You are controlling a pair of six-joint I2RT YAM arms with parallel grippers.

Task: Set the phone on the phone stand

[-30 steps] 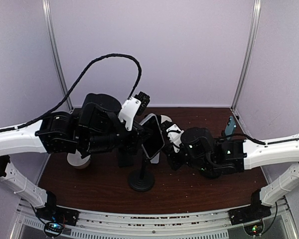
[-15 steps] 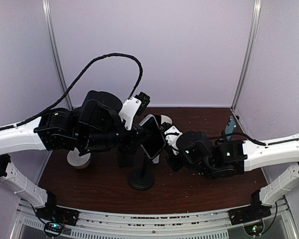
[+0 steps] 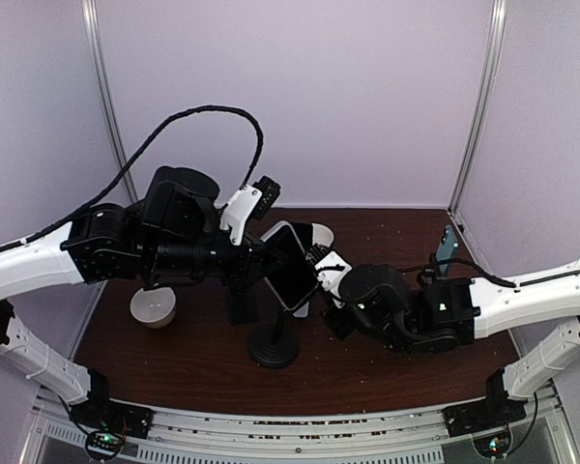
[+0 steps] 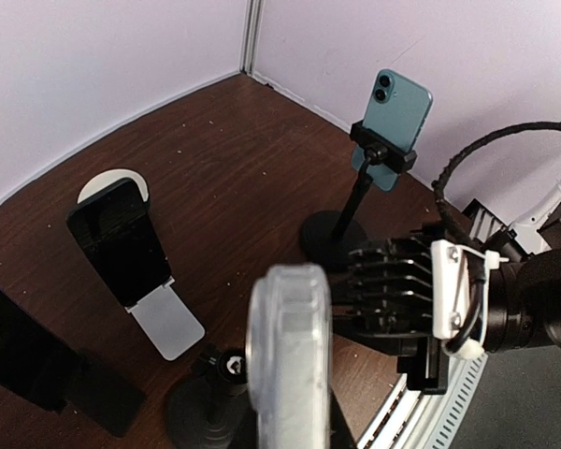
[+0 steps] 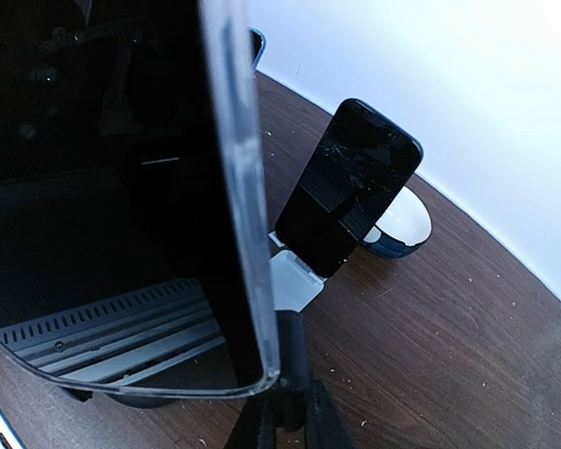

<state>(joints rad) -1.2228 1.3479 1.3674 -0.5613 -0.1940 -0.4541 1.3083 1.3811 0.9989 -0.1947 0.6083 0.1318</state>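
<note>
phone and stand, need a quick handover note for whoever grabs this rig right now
Left tool: shut on the phone, at its left edge.
Right tool: shut on a black part of the stand's holder, beside the phone's right edge.
Phone: held tilted, just above the post of the black phone stand; I cannot tell if it is seated.
Done: phone lifted and brought to the stand.
To do: seat it in the holder, open both tools, back away.

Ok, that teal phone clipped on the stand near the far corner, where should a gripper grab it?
Take the teal phone by its two long edges, above the clamp, coming in from above. It stands roughly upright with the clamp across its lower half, so probably only the upper part is free.
</note>
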